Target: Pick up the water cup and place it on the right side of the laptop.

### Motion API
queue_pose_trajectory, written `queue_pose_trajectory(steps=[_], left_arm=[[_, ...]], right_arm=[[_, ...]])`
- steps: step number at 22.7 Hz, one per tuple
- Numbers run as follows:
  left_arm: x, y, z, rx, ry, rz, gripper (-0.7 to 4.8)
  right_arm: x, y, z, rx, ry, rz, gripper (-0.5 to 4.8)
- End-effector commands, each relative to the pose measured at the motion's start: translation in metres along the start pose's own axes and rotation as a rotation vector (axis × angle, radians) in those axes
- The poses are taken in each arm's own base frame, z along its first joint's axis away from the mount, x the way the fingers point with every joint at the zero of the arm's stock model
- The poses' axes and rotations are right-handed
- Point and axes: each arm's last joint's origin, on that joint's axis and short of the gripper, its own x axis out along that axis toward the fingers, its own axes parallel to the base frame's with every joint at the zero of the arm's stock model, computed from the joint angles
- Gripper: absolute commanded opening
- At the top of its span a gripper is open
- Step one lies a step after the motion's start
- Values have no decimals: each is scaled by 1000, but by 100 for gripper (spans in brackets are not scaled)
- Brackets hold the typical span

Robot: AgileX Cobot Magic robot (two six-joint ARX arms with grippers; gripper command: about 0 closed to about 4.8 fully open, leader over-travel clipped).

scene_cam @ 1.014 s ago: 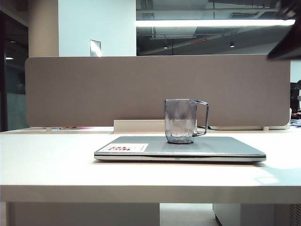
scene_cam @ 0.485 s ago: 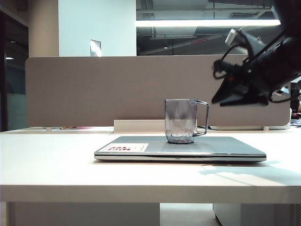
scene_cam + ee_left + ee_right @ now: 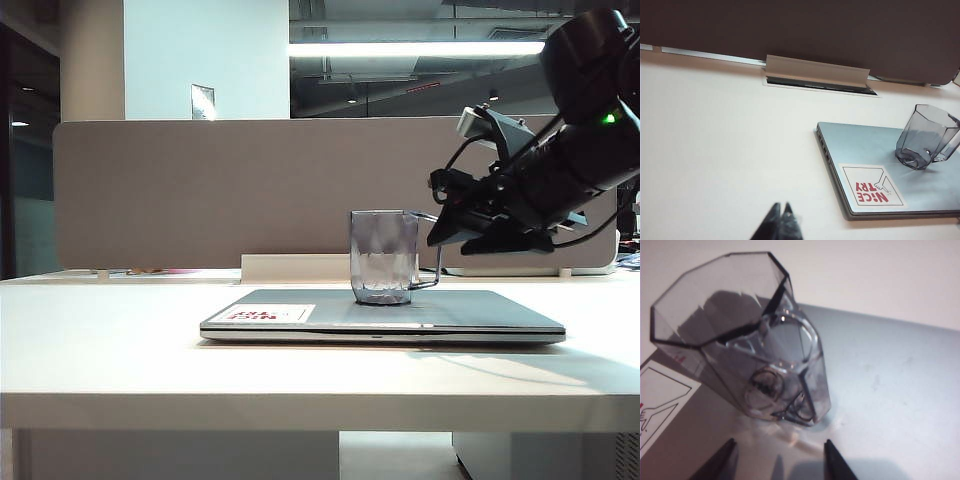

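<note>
The water cup, a see-through grey-blue faceted mug, stands upright on the closed silver laptop, handle to the right. My right gripper hangs just right of the handle, a little above the lid, not touching the cup. From the right wrist, the cup stands just ahead of the right gripper, whose two tips are about half open with nothing between them, over the laptop lid. The left gripper is shut above bare table, left of the laptop and cup.
A white sticker with red print lies on the lid's left part. A grey partition closes the back of the white table, with a raised cable flap at its foot. The table's front edge runs close to the camera.
The right arm has come down from the upper right and moved left, ending close beside the cup's handle. The cup and laptop have not moved.
</note>
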Motion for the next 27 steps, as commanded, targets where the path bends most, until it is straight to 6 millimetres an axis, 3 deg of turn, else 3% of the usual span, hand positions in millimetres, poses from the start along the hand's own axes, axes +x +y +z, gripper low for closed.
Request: queue_pose_trajectory(steps=[1,6,12,15,17,27], left_arm=[[0,-1,2,39,-13,-7,-6],[0,-1,2,45,-13,-7,-6],[0,-1,2,45,-13,-7,-6],[0,-1,2,45,-13,-7,-6],[0,-1,2,45,-14,-8,-6],[0,-1,2,45,-14,-8,-6]], right_arm=[[-1,2,9,-15,-74,7,252],[2,1,13,-20,-119,-29,252],[19,0,12,-19,-99,-25,251],[31,-1,13,-19,-91,-27,198],[35,-4,10,-15,-80,-56,198],[38,-7,7,-12,-90,-142,198]])
